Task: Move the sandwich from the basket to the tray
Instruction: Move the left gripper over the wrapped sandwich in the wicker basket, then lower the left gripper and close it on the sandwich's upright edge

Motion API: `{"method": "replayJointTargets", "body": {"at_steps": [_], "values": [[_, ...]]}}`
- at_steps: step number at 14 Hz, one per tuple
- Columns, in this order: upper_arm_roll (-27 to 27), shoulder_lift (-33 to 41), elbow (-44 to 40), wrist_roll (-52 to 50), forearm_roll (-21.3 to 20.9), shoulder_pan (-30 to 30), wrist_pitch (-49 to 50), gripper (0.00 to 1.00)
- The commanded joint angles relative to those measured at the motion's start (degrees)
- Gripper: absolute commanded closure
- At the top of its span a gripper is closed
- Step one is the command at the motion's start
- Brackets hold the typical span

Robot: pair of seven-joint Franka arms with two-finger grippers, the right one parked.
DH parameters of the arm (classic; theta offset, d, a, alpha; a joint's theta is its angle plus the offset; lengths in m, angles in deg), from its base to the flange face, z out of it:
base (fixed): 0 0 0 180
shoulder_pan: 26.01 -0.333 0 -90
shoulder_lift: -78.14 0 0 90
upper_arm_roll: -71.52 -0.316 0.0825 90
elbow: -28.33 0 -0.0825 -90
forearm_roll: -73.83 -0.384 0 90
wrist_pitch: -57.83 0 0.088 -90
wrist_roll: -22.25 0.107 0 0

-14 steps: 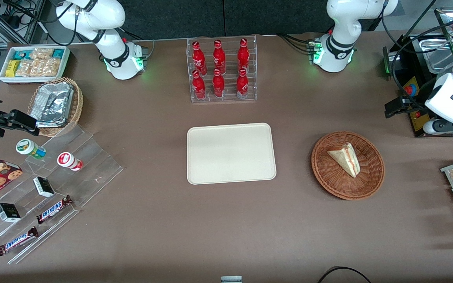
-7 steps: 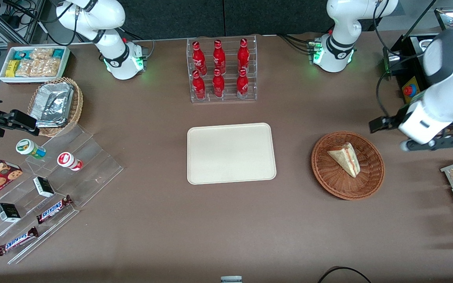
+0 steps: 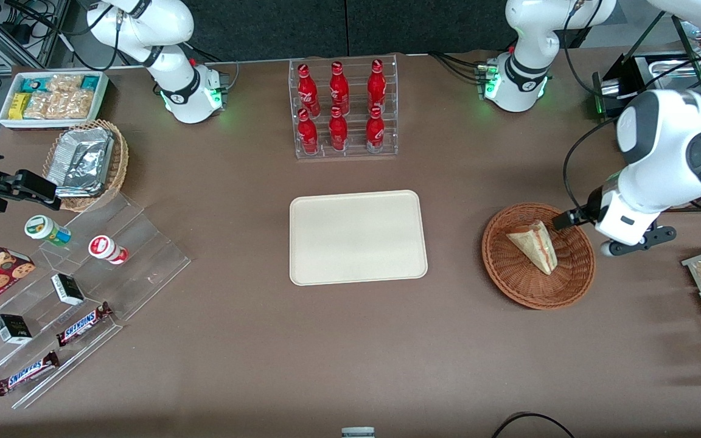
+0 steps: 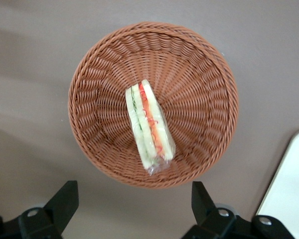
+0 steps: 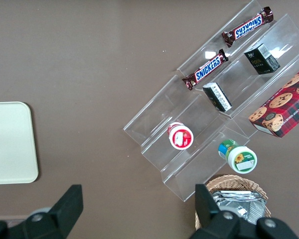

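**Approach: gripper arriving over basket**

Front: I'm swinging the gripper [image 3: 569,219] in from the table's working-arm end; now hanging above the basket [image 3: 538,255] rim; tray [image 3: 358,237] waiting bare.
Wrist: fingers [image 4: 64,203] spread wide, empty; sandwich [image 4: 148,124] lying in the basket, ungrasped; descent next.

light: even, overhead | shadows: soft, faint | glare: foil packs [image 3: 83,159] | focus: sharp, no blur

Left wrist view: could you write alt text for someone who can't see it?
A wrapped sandwich lies inside a round brown wicker basket on a brown table, seen from above. The open gripper hovers above the basket's edge, holding nothing.
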Motion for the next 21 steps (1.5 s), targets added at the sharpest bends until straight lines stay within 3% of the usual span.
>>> {"method": "replayJointTargets", "body": {"at_steps": [1,4,9,15,17,20,21], "values": [[0.09,-1.27,1.84,-9.43,-0.37,1.01,-4.5,0.0],[0.44,-3.04,3.68,-17.27,-2.91,1.72,-8.46,0.0],[0.53,-2.6,12.81,-17.9,-3.18,1.81,-20.39,0.0],[0.53,-4.88,17.74,-18.16,-3.1,1.55,-28.4,0.02],[0.53,-5.41,19.68,-19.03,-2.57,1.46,-31.83,0.25],[0.53,-6.82,19.6,-22.73,-2.57,1.55,-33.69,0.89],[0.53,-6.73,19.6,-22.73,-2.66,1.63,-33.52,1.0]]}}
